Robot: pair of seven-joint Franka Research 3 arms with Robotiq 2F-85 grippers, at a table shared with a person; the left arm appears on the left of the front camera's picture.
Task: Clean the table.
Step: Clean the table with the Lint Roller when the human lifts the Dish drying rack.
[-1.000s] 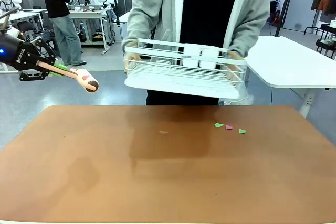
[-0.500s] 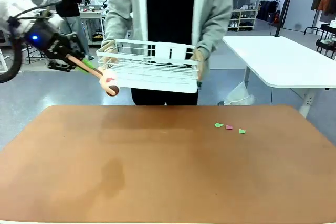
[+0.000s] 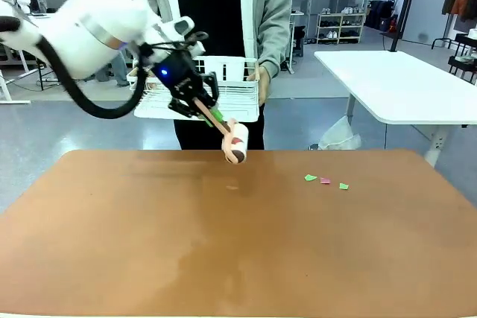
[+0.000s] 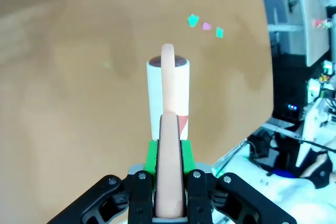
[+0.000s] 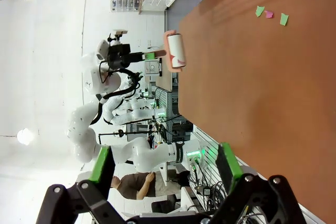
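The table [image 3: 223,251] has a reddish-brown top. Three small paper scraps, two green and one pink [image 3: 326,181], lie on it at the far right of centre. My left gripper [image 3: 211,115] is shut on the pink handle of a lint roller [image 3: 236,144], whose white head hangs just above the table's far edge, left of the scraps. In the left wrist view the roller [image 4: 168,90] points from the gripper [image 4: 169,174] toward the scraps [image 4: 206,26]. My right gripper [image 5: 165,163] stands open and holds nothing, off the table's side [image 5: 262,108].
A person stands at the far side holding a white wire rack [image 3: 238,94] behind my left arm. A white-topped table [image 3: 395,83] stands at the back right. The near half of the brown top is bare.
My left arm swung from the far left to the right, carrying the roller over the table's far edge. The person stepped left with the rack. The scraps have not moved.
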